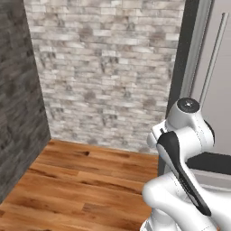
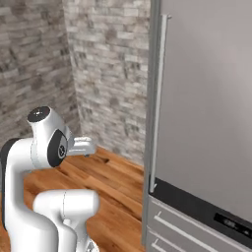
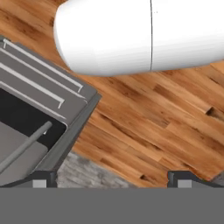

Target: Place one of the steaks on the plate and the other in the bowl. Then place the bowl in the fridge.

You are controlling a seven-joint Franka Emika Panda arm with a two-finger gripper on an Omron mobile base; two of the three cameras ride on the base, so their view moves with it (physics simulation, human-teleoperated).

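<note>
1. Below my camera, the gripper [image 3: 112, 180] hangs spread wide, empty, over the wooden floor [image 3: 144, 122].
2. Further off, the fridge [image 2: 206, 113] stands shut; no steaks, plate or bowl here.
3. I judge I must first open the fridge and find them.

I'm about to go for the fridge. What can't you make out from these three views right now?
- Inside of the fridge: hidden by its shut door, both base views.
- Fridge top and right side: cut off by the frame edges, right base view.
- Handle lower end: hidden behind my arm in the left base view.
- Gripper: only the fingertips rise at the bottom of the hand view, standing wide apart over the floor.
</note>
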